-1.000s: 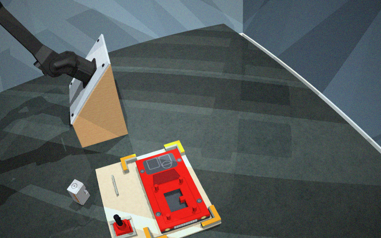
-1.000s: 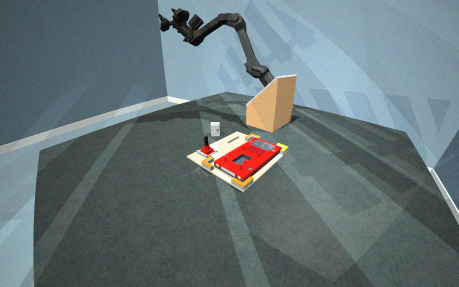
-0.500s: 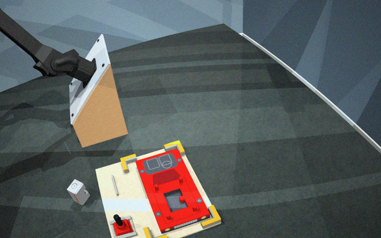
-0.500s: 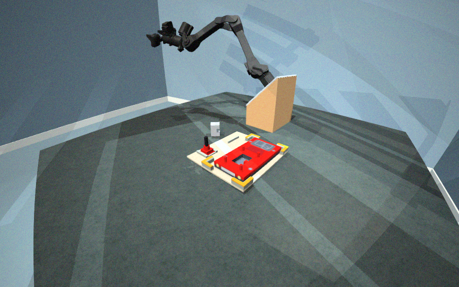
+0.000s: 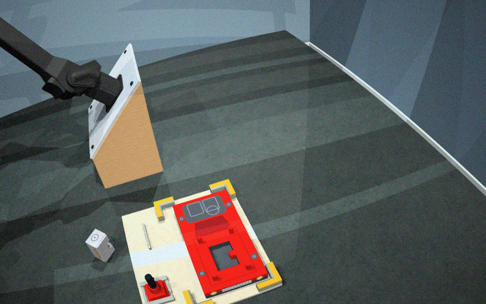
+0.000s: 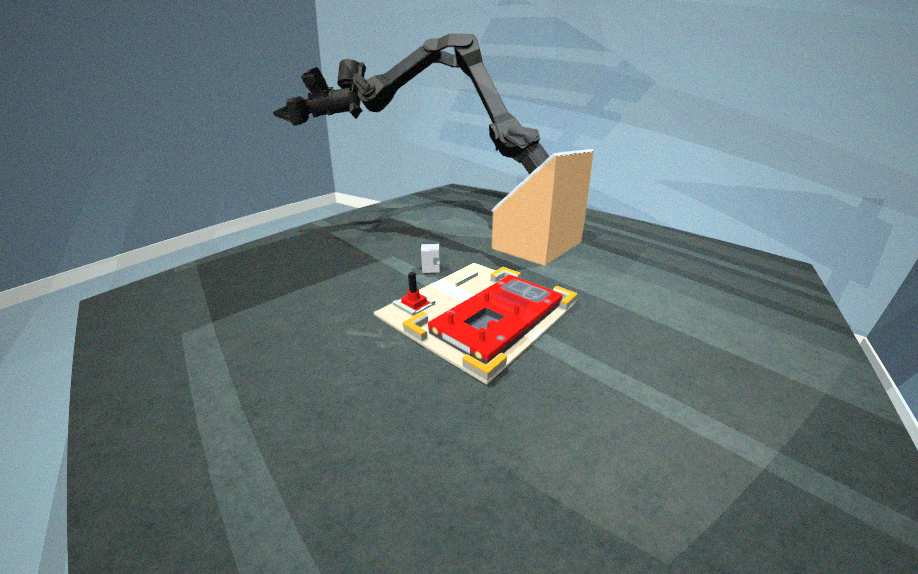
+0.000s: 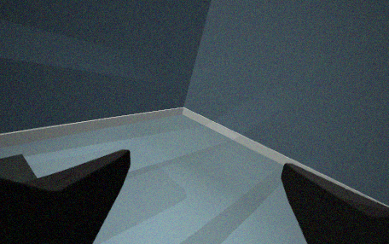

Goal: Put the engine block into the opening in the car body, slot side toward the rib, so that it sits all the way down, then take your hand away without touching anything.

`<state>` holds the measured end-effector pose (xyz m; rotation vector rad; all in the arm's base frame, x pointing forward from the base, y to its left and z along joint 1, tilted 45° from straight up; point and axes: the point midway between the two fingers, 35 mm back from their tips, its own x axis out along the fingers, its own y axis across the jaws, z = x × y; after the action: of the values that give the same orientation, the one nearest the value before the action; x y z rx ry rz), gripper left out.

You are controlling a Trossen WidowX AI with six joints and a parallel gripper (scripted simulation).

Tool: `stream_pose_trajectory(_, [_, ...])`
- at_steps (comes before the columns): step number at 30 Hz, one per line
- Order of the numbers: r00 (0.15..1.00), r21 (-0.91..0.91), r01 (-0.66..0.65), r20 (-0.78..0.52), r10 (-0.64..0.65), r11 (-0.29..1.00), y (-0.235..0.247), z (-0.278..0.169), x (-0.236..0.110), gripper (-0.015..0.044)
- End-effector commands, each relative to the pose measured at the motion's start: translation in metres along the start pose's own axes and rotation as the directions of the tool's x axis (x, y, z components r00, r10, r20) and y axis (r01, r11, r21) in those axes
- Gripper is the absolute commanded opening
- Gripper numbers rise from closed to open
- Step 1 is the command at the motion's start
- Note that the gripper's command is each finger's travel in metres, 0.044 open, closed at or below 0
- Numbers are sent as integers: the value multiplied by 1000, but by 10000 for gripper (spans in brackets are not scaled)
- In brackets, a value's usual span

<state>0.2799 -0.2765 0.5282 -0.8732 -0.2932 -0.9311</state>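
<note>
The engine block (image 5: 99,244) (image 6: 429,257), a small grey box with a slot on one side, lies on the floor left of the board. The red car body (image 5: 219,240) (image 6: 497,313) lies on the cream board (image 5: 157,236) (image 6: 396,315) between yellow corner stops; its dark rectangular opening (image 5: 224,255) (image 6: 490,316) is empty, with a red rib jutting in from one side. My gripper (image 6: 282,113) (image 7: 206,164) is open and empty, high in the air far from the block, pointing at the room's wall corner. The top view shows only the arm's lower links.
The arm's base sits on a tan wedge stand (image 5: 125,143) (image 6: 544,209) behind the board. A black lever on a red base (image 5: 154,286) (image 6: 413,293) stands at the board's near-left corner. A thin grey strip (image 5: 146,235) lies on the board.
</note>
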Motion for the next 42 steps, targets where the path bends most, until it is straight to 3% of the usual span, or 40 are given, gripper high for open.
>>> stream_pose_trajectory(1, [991, 27, -81, -108, 83, 996, 37, -25, -4, 440])
stream_pose_trajectory(10, [917, 60, -256, -301, 262, 965, 113, -64, -27, 440])
stream_pose_trajectory(20, [778, 72, -448, -459, 429, 891, 187, -95, -71, 440])
stream_pose_trajectory(32, [549, 83, -653, -633, 546, 753, 254, -119, -142, 440])
stream_pose_trajectory(42, [325, 74, -815, -763, 559, 575, 292, -137, -216, 440])
